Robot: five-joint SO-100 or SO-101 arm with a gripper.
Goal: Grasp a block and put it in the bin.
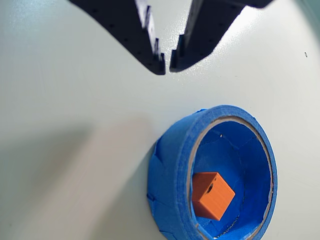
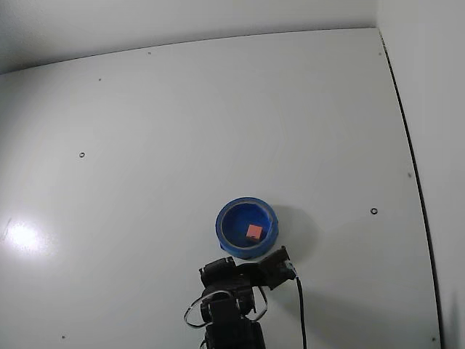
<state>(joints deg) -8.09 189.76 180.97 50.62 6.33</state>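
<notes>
Block location: the block (image 1: 212,195) lies on the floor of the bin (image 1: 170,175), resting flat, one corner turned toward the wrist camera; the fixed view shows it (image 2: 254,232) slightly right of the bin's centre.
Bin position: the bin (image 2: 225,234) stands upright on the surface (image 2: 145,145), just ahead of the arm's base.
Gripper state: the gripper (image 1: 167,65) holds nothing; its tips are nearly together with only a thin slit between them (clenched, in effect).
Key relation: in the wrist view the bin sits below and to the right of the gripper tips, apart from them; the block is wholly inside the rim, not touching the gripper.
Task standing: judged complete as to placement, since the block is in the bin and free of the gripper.
Next move, as judged: a retreat away from the bin, if anything.
Clearance: bare surface lies all around the bin; the right-hand surface edge in the fixed view is well apart.
Risk: the bin rim is the only nearby obstacle; a careless sweep could nudge it.
</notes>
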